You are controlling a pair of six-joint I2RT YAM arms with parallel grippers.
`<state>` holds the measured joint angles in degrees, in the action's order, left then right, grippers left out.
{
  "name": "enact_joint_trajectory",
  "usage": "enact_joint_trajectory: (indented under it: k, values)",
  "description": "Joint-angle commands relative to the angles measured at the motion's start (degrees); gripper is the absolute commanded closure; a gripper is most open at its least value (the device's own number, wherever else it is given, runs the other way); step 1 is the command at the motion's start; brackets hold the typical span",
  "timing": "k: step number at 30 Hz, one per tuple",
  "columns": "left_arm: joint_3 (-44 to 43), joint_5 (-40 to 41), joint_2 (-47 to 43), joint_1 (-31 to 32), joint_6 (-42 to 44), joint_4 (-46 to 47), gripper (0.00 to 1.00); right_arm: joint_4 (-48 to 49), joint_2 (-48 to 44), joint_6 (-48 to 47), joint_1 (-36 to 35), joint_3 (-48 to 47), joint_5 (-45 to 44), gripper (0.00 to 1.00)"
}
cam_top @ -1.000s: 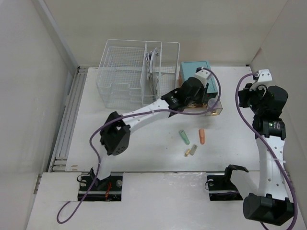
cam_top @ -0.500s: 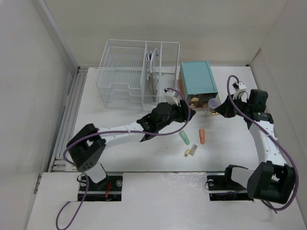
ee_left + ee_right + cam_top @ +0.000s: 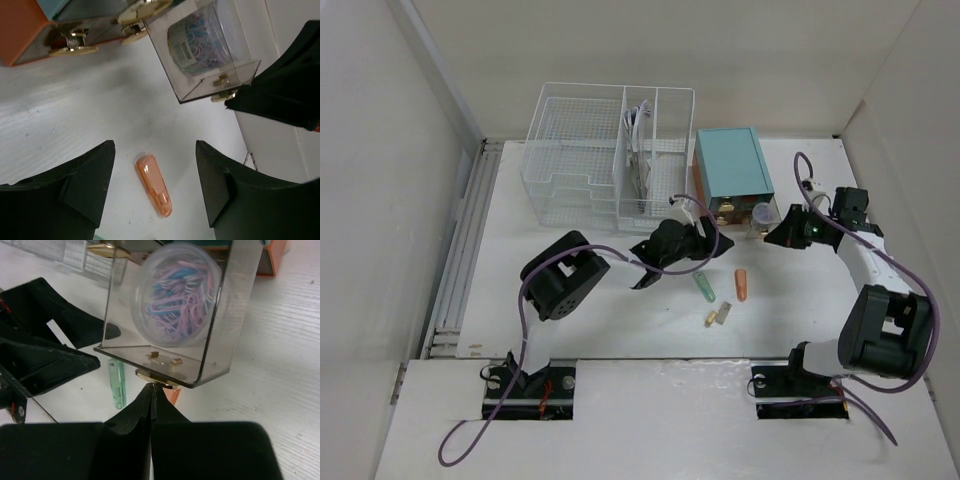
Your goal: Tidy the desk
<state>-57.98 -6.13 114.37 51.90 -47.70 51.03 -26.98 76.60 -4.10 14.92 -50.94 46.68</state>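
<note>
The right wrist view shows the right gripper (image 3: pixel 151 388) from close. Its two fingers are pressed together without any gap, and their tips touch the lower edge of the brass knob (image 3: pixel 156 374) on the front of the clear drawer (image 3: pixel 220 315). Whether they pinch this edge, I cannot tell. Inside the drawer is a round tub of paper clips (image 3: pixel 175 295), pink and blue. A green cap (image 3: pixel 116 382) lies on the desk (image 3: pixel 280 380) near the drawer front.

The left wrist view shows what the top view hides: the left gripper (image 3: pixel 154 148) is spread wide and holds nothing. The desk lies directly under it. An orange cap (image 3: pixel 155 186) lies on the desk in the gap between the two fingers and touches neither of them. Beyond it is the same drawer, pulled out.

Only the top view gives the whole layout. A small tan piece (image 3: pixel 718 315) lies nearest to the arm bases, then the two caps. Farther, both grippers are low over the middle of the desk, one on each side of the drawer. The drawer comes out of the teal box (image 3: pixel 732 163). The white wire basket (image 3: pixel 610 150) stands just beside it on the left, at the far edge.
</note>
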Motion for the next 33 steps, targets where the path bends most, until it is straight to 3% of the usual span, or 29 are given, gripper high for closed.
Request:
enact_joint_trajectory:
  k: [1, 12, 33]
  values:
    - [-4.07, -1.69, 0.68, -1.01, -2.31, 7.42, 0.37, 0.62, 2.67, -0.56, 0.46, -3.02, -0.36, 1.00]
    - [-12.33, 4.63, 7.18, -2.59, -4.50, -1.62, 0.37, 5.18, 6.20, 1.73, 0.46, -5.31, -0.28, 1.00]
    - [-18.49, 14.12, 12.82, -2.59, -10.39, -6.28, 0.37, 14.06, 14.98, 10.25, 0.46, -8.74, 5.80, 1.00]
